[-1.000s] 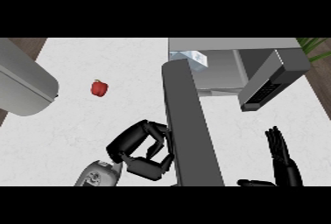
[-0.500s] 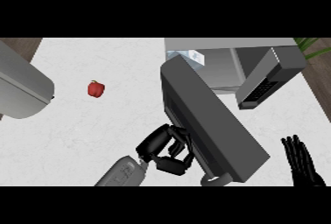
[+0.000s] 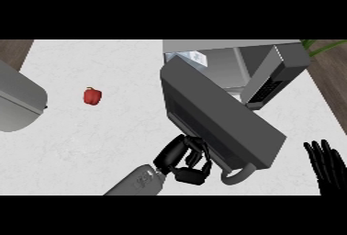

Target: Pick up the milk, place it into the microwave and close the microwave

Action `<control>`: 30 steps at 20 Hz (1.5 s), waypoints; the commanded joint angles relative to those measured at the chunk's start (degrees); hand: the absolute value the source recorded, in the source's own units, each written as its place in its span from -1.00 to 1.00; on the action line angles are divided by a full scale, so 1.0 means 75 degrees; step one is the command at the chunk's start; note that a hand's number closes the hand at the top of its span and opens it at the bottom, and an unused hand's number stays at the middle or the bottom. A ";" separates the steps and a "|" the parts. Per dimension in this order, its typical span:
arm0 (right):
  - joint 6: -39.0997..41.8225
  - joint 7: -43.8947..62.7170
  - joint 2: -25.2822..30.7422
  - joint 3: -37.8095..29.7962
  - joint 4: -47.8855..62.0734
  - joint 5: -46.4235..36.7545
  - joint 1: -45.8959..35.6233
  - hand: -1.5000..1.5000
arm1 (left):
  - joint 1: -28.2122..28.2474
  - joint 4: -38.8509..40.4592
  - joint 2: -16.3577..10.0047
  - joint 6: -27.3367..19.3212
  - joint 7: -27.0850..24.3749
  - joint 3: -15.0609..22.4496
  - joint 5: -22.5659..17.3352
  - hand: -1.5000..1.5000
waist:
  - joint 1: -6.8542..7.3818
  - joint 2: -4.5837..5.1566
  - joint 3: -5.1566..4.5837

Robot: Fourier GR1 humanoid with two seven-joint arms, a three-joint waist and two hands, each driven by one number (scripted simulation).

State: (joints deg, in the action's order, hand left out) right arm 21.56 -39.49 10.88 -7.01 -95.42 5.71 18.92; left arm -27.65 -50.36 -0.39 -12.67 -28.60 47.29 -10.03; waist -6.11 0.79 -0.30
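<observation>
A red pepper (image 3: 93, 96) lies on the counter (image 3: 102, 137). My left hand (image 3: 181, 158), fingers curled, lies against the half-open microwave door (image 3: 217, 114). The milk (image 3: 197, 57) stands inside the microwave (image 3: 288, 64). My right hand (image 3: 328, 165) rests at the right edge, fingers spread.

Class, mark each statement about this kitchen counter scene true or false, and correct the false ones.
1. The milk is inside the microwave. True.
2. The microwave door is fully closed. False: it stands partly open.
3. A red pepper lies on the counter, left of the microwave. True.
4. The right hand is against the door. False: it rests open near the view's lower right edge, and the left hand is at the door.
</observation>
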 commanded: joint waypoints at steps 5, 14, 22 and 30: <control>0.0552 0.0566 0.0276 0.0092 -0.1097 0.0575 0.0359 -1.00 | -0.0521 -0.0256 0.0050 -0.0928 -0.0112 0.1016 -0.1578 1.00 | -0.0398 0.0060 -0.0012; 0.0705 0.1399 0.0854 -0.0004 -0.1815 0.0760 -0.0112 -1.00 | -0.1189 -0.0522 0.0050 -0.2398 -0.0338 0.0725 -0.2841 1.00 | -0.0720 0.0146 -0.0032; 0.0733 0.1695 0.1106 -0.0356 -0.2075 0.1277 -0.0487 -1.00 | -0.1957 -0.0189 0.0052 -0.3299 -0.0092 0.0607 -0.3837 -1.00 | -0.1068 0.0248 -0.0013; -0.0014 0.1444 0.2192 -0.1579 -0.2401 -0.0190 -0.1327 1.00 | -0.2605 0.0141 0.0053 -0.3816 0.0029 0.0122 -0.4694 -1.00 | -0.1243 0.0367 -0.0019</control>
State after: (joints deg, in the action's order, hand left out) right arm 23.41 -28.19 24.73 -15.97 -113.01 7.70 11.57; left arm -44.39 -50.02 0.01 -39.34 -27.94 51.19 -42.09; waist -15.37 2.99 -0.46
